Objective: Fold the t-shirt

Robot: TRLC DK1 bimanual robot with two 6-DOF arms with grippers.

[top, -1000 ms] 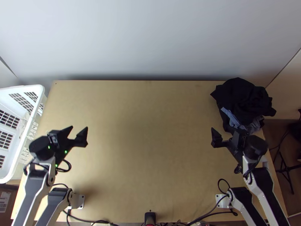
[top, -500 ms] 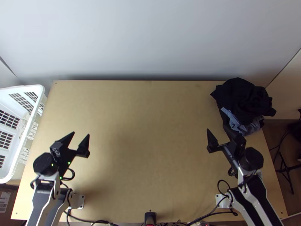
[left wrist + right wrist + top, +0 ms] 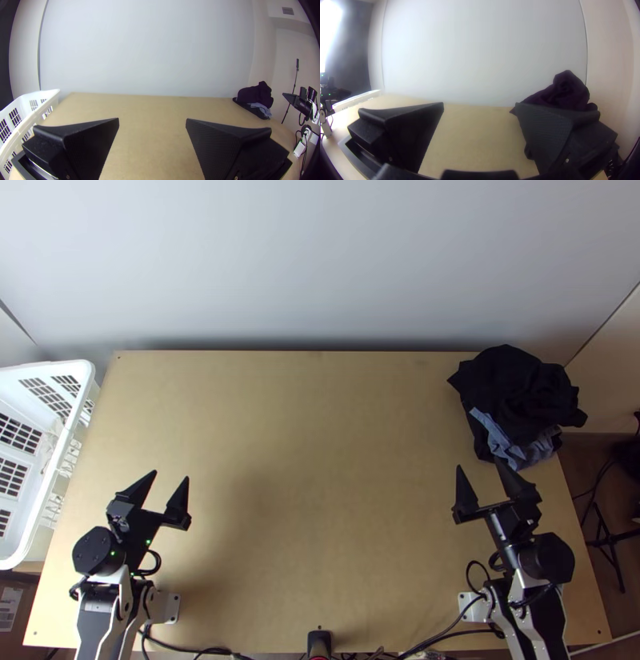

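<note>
My left gripper (image 3: 169,478) stands open over the table's left part, nothing between its fingers. Its two fingers are spread wide in the left wrist view, the gripper (image 3: 152,120) facing the bare table. On the right side my right gripper (image 3: 478,466) is open too, close in front of a bunched pile of dark cloth (image 3: 516,390) at the table's back right corner. A blue-grey cloth (image 3: 512,446) pokes out from the pile's near side. In the right wrist view the gripper (image 3: 479,105) holds nothing, and dark cloth (image 3: 566,93) rises behind one finger. Which piece is the t-shirt I cannot tell.
A white plastic basket (image 3: 82,372) stands along the table's left edge. The wooden table (image 3: 320,444) is bare between the arms, with a pale wall behind it. Black cables (image 3: 448,634) run along the near edge.
Both arms have drawn back toward the near edge. The right gripper first shifted a little left, then back right, and its fingers now point more up the picture. The cloth pile has not moved.
</note>
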